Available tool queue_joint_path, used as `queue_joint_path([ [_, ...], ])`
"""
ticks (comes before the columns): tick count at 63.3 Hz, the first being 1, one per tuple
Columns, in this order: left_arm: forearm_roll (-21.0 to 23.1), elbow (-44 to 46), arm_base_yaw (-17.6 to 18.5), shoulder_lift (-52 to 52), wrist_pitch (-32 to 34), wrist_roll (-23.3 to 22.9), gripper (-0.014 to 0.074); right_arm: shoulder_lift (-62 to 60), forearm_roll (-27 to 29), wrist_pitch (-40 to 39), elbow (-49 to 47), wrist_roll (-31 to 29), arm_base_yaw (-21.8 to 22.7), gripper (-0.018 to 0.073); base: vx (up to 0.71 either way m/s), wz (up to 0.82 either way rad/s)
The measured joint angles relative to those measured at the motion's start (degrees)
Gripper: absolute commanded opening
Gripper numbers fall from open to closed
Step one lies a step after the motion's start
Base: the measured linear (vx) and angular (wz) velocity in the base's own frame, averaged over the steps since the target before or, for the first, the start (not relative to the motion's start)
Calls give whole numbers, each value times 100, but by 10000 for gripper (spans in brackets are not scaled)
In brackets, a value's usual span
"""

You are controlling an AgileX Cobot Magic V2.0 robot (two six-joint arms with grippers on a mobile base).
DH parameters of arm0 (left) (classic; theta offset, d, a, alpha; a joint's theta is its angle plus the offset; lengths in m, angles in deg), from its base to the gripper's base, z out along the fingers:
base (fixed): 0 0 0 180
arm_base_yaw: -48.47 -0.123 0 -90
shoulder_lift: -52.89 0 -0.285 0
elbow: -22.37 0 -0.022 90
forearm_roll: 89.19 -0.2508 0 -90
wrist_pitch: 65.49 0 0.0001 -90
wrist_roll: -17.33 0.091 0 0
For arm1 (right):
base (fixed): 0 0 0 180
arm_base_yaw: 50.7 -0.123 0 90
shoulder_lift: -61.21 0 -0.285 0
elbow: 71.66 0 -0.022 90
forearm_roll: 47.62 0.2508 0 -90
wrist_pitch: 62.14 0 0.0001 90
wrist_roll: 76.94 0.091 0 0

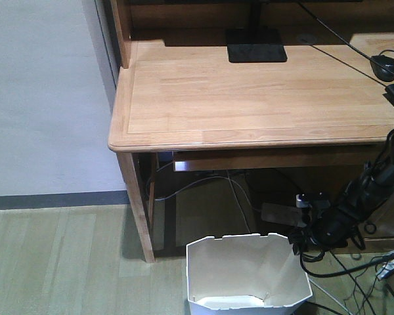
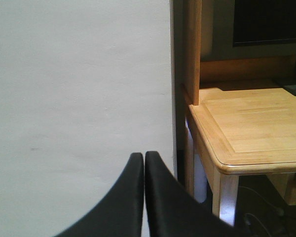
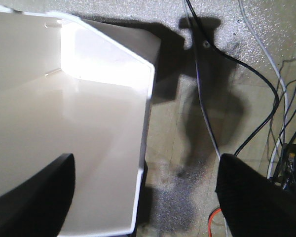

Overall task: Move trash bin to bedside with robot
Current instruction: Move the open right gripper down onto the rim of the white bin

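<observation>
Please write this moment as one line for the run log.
right gripper: open, astride trash bin wall | left gripper: shut, empty | trash bin: on floor by desk | bedside: not in view

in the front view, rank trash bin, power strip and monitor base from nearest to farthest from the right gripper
1. trash bin, on the floor, right at the right gripper
2. power strip, under the desk, just behind
3. monitor base, up on top of the desk, at the back
</observation>
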Motion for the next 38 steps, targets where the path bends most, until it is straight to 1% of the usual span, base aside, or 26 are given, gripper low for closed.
queue_joint_path([
  [38,0,0,0,0,0,0,-6,1736,0,-1,-1142,-7,0,564,0,0],
])
